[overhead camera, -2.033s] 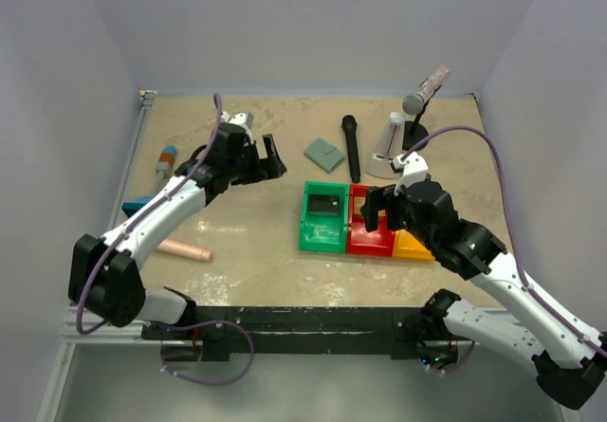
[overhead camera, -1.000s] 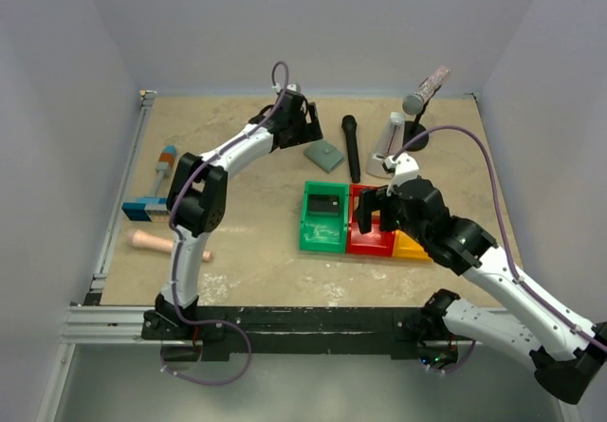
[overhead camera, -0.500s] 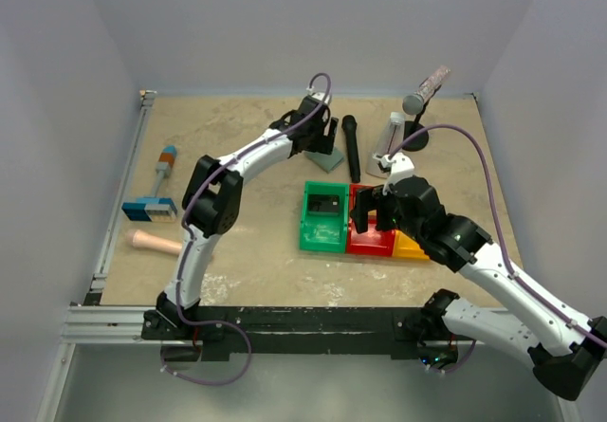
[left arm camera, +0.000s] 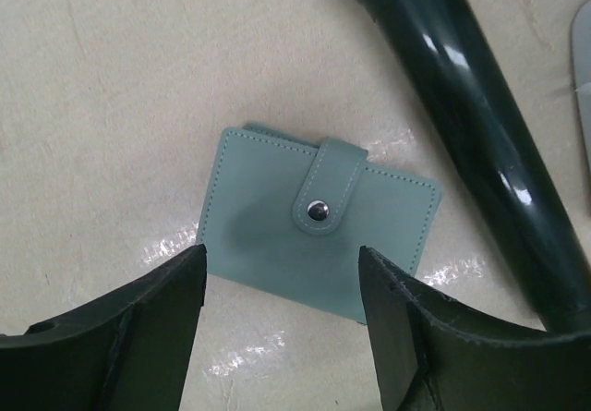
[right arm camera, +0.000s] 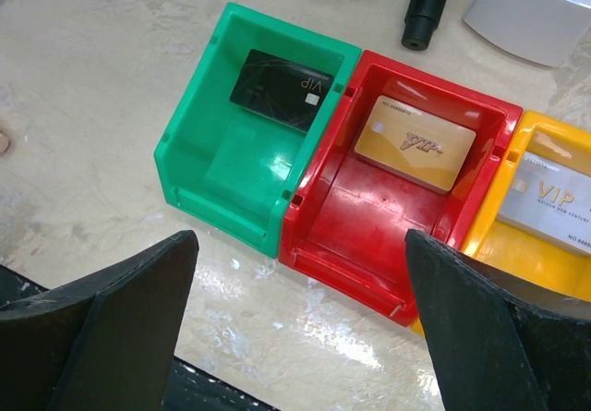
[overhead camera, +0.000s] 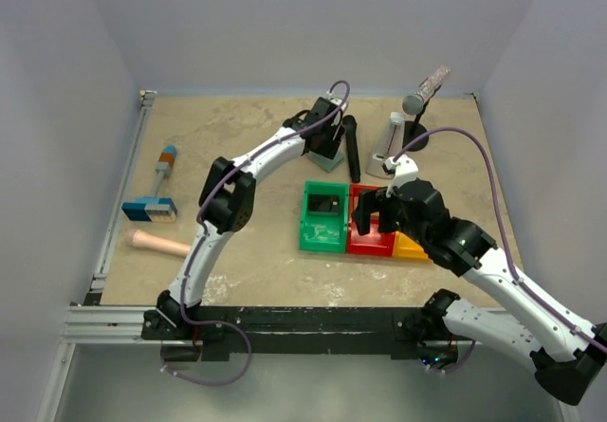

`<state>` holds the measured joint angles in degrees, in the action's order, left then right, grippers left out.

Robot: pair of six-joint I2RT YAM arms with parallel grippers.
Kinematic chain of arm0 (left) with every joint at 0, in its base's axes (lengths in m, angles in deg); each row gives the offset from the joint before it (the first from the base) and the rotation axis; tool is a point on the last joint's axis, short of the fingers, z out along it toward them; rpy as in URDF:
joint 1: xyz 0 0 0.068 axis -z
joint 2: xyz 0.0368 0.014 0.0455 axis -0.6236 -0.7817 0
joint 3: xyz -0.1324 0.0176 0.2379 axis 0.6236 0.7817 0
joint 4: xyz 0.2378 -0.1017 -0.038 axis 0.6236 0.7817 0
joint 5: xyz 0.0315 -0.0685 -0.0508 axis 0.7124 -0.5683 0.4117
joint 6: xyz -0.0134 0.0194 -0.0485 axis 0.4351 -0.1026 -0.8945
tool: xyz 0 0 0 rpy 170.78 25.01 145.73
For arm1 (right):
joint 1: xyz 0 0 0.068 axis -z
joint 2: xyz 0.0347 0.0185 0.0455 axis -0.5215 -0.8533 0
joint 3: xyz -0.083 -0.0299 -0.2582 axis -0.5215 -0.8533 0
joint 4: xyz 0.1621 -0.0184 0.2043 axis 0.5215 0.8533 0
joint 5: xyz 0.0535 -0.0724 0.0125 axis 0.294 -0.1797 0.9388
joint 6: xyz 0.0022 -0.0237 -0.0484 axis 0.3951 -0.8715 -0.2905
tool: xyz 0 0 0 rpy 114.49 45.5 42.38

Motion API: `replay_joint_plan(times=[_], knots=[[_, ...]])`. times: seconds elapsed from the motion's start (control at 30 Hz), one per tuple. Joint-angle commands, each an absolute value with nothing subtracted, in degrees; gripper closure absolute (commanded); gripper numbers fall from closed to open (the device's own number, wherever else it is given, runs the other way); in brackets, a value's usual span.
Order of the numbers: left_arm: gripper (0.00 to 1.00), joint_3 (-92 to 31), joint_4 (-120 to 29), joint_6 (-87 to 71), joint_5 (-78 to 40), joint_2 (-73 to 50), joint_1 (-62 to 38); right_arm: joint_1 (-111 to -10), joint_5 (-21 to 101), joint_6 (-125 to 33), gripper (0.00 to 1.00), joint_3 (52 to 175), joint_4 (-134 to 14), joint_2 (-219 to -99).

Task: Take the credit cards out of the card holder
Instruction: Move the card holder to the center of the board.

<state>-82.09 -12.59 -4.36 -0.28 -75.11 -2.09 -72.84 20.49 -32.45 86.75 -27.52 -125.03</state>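
Mottled beige tabletop [overhead camera: 247, 242] is filling a pale-walled enclosure, and on its far half the small grey-blue soft card holder [left arm camera: 314, 235] is lying flat and closed. It is just beside a glossy black cylindrical microphone handle [left arm camera: 480, 134], whose ends are running out of the left wrist view. From above, the left gripper [left arm camera: 277, 277] is hiding most of the holder, its jaws standing apart over the near edge and clasping nothing (whether the tips are touching it cannot be told). Pale stitching is running round the holder's edge, and a round metal snap is fastening its strap. The right gripper [right arm camera: 300, 240] is hovering spread wide and empty over three plastic bins. A dark card [right arm camera: 277, 88] is lying in the green bin [right arm camera: 231, 162], a tan-gold card [right arm camera: 416, 143] in the red bin [right arm camera: 342, 235], and a pale grey card [right arm camera: 554, 203], cut off at the frame edge, in the yellow bin [right arm camera: 536, 268]. Each is showing "VIP"; the smaller print is too fine to read.
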Motion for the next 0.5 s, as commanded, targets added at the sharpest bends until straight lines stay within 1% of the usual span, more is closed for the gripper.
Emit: replay_joint_plan(times=[0.0,0.1,0.47], knots=[[0.30,-89.4,-5.8,-2.7,-0.8,-77.2,-2.2,-72.8,21.7,-31.5,0.01,86.4,-28.7,-124.1],[0.31,-92.2,-2.7,-1.6,1.1,-79.4,-1.7,-72.7,21.7,-31.3,0.01,86.1,-28.8,-124.1],[0.32,-90.5,1.0,-0.3,3.6,-80.1,-2.0,-72.8,22.1,-31.1,0.01,85.8,-28.5,-124.1]])
